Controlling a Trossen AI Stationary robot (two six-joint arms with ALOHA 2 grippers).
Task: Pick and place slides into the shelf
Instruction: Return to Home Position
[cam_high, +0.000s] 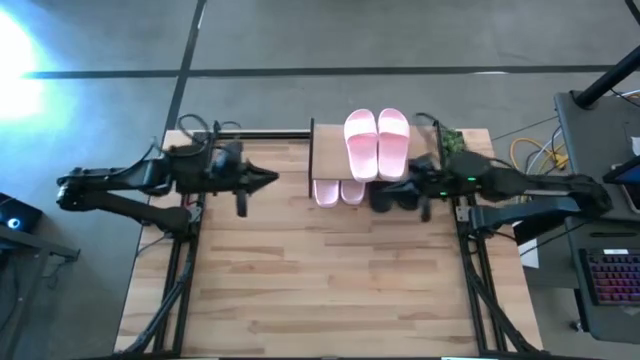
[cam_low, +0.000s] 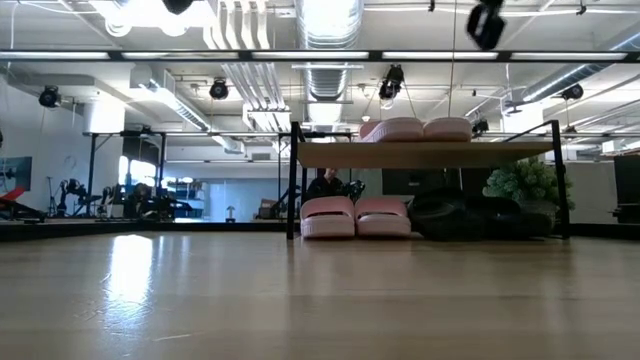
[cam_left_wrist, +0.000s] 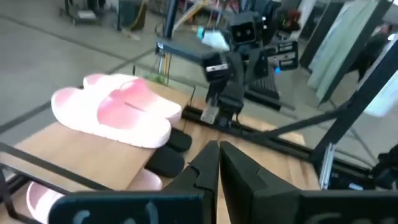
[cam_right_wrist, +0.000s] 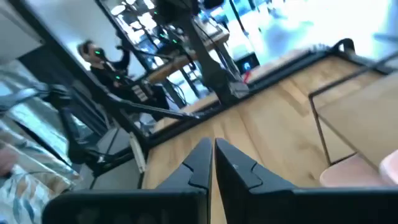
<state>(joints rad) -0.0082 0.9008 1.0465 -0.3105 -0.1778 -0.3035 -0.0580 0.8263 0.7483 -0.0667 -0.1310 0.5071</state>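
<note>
Two light pink slides (cam_high: 377, 143) lie side by side, soles down, on the shelf's top board (cam_high: 327, 150). On the table under the board stand two more pink slides (cam_low: 355, 216) at the left and two black slides (cam_low: 465, 214) at the right. My left gripper (cam_left_wrist: 219, 148) is shut and raised over the table left of the shelf (cam_high: 275, 178), pointing at it. My right gripper (cam_right_wrist: 212, 146) is shut too and is held high at the shelf's right end, above the black slides (cam_high: 395, 197). Neither gripper touches anything.
A green potted plant (cam_low: 525, 182) stands at the shelf's far right corner. The wooden tabletop (cam_high: 320, 280) stretches bare from the shelf to the near edge. Cables and a keyboard (cam_high: 612, 275) lie off the table's right side. The left wrist view shows the right arm (cam_left_wrist: 233, 68) beyond the shelf.
</note>
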